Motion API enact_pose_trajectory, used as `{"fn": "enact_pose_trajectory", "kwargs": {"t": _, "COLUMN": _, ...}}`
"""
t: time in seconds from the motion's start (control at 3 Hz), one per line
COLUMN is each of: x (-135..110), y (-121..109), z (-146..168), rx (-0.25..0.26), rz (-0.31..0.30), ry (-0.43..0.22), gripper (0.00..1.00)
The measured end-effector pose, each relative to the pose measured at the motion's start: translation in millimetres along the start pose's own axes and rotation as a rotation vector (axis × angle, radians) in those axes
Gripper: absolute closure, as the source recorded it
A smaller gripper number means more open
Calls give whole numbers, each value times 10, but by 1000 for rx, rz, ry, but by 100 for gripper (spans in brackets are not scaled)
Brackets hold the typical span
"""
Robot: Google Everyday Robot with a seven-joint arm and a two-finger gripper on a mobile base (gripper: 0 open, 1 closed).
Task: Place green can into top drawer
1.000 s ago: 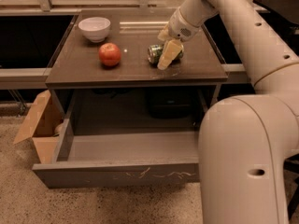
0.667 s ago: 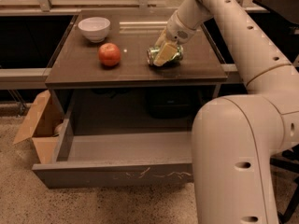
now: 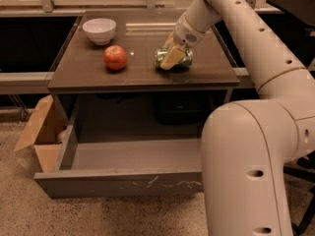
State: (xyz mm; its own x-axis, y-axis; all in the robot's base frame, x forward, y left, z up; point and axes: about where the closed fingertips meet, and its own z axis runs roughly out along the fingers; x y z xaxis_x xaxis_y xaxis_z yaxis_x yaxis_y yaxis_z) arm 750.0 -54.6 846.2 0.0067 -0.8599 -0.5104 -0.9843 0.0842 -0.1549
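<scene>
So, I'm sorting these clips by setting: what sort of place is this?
Probably an office or lab space: a plain table with an open grey top drawer, speckled floor, a cardboard box beside it. The gripper is at the green can on that table.

The dark brown bench carries a white bowl at ten o'clock and a red apple at nine. The green can lies on its side toward three o'clock, with the hand right at it.

Dim warm light; tabletop glare behind end effector
</scene>
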Motion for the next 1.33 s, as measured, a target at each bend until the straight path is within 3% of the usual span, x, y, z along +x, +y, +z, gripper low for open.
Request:
{"fn": "enact_pose_trajectory", "kwargs": {"t": 0.33, "x": -438, "y": 270, "z": -330, "rx": 34, "rz": -85, "ry": -73, "gripper": 100}}
{"fn": "enact_pose_trajectory", "kwargs": {"t": 0.67, "x": -851, "y": 634, "z": -537, "rx": 69, "rz": -94, "ry": -141, "gripper": 100}}
{"fn": "enact_pose_trajectory", "kwargs": {"t": 1.0, "x": -829, "y": 818, "z": -290, "rx": 15, "rz": -99, "ry": -121, "gripper": 100}}
{"fn": "enact_pose_trajectory", "kwargs": {"t": 1.33, "x": -832, "y": 838, "z": -254, "rx": 8, "rz": -93, "ry": -121, "gripper": 100}}
